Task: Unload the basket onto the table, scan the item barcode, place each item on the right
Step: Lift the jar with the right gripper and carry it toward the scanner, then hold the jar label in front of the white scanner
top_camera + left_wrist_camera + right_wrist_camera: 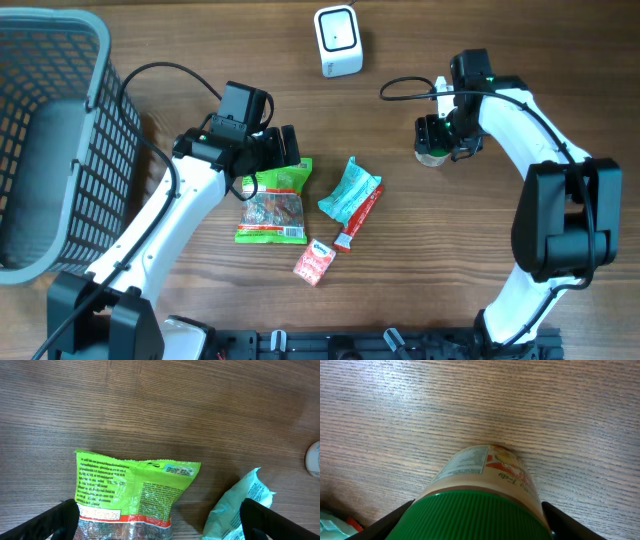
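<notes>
A white box-shaped barcode scanner [337, 41] is sitting on the brown wooden table [450, 290]. To the scanner's right and nearer the robot, a beige-labelled jar with a green screw lid [480, 510] is standing on the wood. The right gripper [440, 138] is straddling the lid, one finger at each side; whether the fingers are pressing on it cannot be told. Left of the scanner and nearer the robot, the left gripper [280, 150] is hovering with fingers spread wide apart, holding nothing, over a bright green plastic snack bag [135, 485]. Straight toward the robot from the scanner, a teal pouch [348, 190], a red stick packet [362, 218] and a small pink sachet [313, 262] are lying. Far left of the scanner, a grey mesh basket [100, 120] is standing.
</notes>
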